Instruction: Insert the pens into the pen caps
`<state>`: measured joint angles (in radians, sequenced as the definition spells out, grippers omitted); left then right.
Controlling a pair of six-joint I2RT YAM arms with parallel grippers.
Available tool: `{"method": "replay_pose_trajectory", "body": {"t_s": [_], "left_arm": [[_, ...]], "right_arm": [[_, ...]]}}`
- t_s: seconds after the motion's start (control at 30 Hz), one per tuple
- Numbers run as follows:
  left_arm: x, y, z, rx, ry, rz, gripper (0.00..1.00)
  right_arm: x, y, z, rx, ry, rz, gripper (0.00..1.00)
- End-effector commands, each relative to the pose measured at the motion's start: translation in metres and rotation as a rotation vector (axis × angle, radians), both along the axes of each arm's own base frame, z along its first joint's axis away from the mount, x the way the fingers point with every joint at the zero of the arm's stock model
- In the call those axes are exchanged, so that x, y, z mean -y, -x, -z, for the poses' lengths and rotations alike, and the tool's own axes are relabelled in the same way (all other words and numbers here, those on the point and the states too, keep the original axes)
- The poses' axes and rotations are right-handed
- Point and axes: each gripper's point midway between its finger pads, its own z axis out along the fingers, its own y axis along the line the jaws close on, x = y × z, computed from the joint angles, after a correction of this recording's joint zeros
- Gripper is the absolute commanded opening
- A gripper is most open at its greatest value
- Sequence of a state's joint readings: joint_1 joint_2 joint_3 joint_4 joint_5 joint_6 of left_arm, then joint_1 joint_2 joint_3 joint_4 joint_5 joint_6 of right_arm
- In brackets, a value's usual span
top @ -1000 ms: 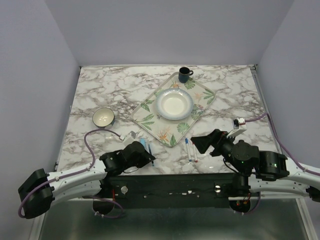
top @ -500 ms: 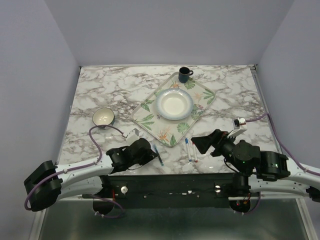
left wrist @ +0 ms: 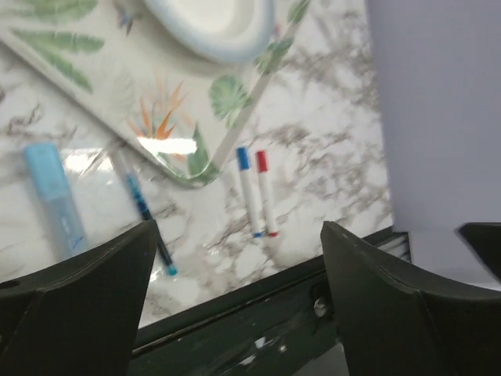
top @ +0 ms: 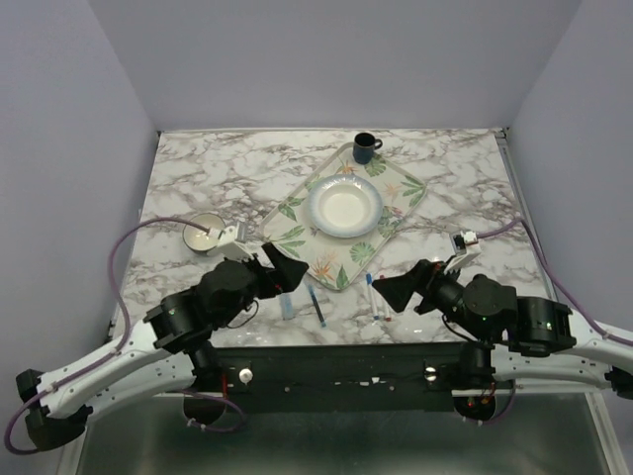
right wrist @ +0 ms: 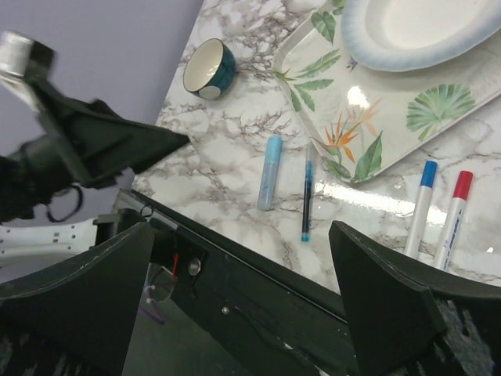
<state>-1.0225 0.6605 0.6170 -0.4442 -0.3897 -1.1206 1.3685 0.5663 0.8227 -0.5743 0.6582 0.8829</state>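
The left gripper [top: 281, 263] has opened and lifted off the light-blue marker [top: 286, 303].

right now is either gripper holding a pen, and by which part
Nothing is held: left gripper and right gripper both stand open and empty.

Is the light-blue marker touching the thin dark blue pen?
Apart. The right wrist view shows a clear gap between the light-blue marker and the thin dark blue pen along their whole length.

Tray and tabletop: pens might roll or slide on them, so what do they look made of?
Tray: probably melamine or plastic with a glossy finish. It has a printed leaf pattern and a bright light spot. Tabletop: marble look, grey veins on white, glossy with a glare streak by the tray's edge. Stone or laminate cannot be told.
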Motion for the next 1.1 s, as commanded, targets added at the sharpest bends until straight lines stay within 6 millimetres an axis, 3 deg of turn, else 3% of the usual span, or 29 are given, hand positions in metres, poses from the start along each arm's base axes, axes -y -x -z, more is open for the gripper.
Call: {"method": "replay_pose_trajectory", "body": {"t_s": [0.0, 0.07, 0.17, 0.37, 0.73, 1.07], "left_arm": [[-0.04, -0.014, -0.077, 0.395, -0.158, 0.018, 0.99], [-0.046, -0.009, -0.103, 0.495, -0.14, 0.045, 0.99], [-0.051, -0.001, -0.124, 0.621, -0.143, 0.098, 0.99], [-0.05, 0.016, -0.145, 0.76, -0.096, 0.187, 0.99], [-0.047, 0.018, -0.148, 0.783, -0.088, 0.202, 0.99], [-0.039, 0.017, -0.149, 0.768, -0.065, 0.211, 0.99]], "right_arm": [[-0.005, 0.002, -0.003, 0.021, 0.014, -0.033, 1.0], [0.0, -0.001, -0.008, 0.033, 0.007, -0.011, 1.0], [0.01, -0.005, -0.018, 0.049, -0.026, 0.027, 1.0], [0.029, -0.009, -0.032, 0.081, -0.081, 0.072, 1.0], [0.058, -0.012, -0.038, 0.095, -0.147, 0.137, 1.0], [0.066, -0.011, -0.037, 0.094, -0.143, 0.143, 1.0]]}}
